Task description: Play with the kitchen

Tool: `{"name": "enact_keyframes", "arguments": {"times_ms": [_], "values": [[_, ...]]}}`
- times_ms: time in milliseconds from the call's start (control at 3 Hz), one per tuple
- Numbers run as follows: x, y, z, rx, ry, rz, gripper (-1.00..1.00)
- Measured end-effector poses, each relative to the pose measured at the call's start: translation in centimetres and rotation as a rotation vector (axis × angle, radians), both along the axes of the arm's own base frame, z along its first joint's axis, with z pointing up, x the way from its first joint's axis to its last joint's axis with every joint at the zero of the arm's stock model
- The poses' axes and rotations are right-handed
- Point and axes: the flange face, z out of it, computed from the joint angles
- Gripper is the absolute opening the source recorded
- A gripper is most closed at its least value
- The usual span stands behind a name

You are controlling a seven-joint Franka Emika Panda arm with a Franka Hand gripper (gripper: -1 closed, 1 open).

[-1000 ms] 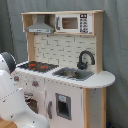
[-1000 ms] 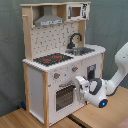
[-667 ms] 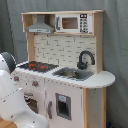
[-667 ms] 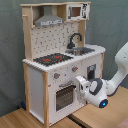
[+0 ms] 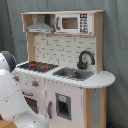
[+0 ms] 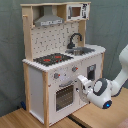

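The kitchen (image 5: 65, 50) (image 6: 50, 37) is a tall toy of pale wood and white panels. It has a black stovetop (image 5: 37, 66) (image 6: 52, 59) with red burners, a black faucet (image 5: 85, 59) (image 6: 75, 40) over a sink, and a grey hood (image 5: 40, 25) (image 6: 48, 19). In the second exterior view my gripper (image 6: 83, 84) is right at the kitchen's front, just right of the windowed oven door (image 6: 64, 96) and below the knobs. Whether it touches the panel is unclear. In the first exterior view only my white arm (image 5: 12, 100) shows, covering the lower left front.
A toy microwave (image 5: 72, 23) (image 6: 76, 11) sits in the top shelf. The kitchen stands on a wooden surface (image 6: 30, 120) before a grey curtain (image 6: 115, 25). My arm reaches in from the second exterior view's right.
My wrist has shifted only slightly in front of the kitchen. Nothing on the kitchen has visibly moved.
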Motion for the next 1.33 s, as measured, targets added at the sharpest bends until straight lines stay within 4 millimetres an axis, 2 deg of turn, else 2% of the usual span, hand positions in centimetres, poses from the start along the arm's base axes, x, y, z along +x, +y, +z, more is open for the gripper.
{"name": "enact_keyframes", "arguments": {"times_ms": [667,1333], "values": [[-2.3,1.7,2.9,-0.155,-0.035,0.006,1.0],[-3.4,2.9,4.6,-0.325,-0.043,0.002,1.0]]}}
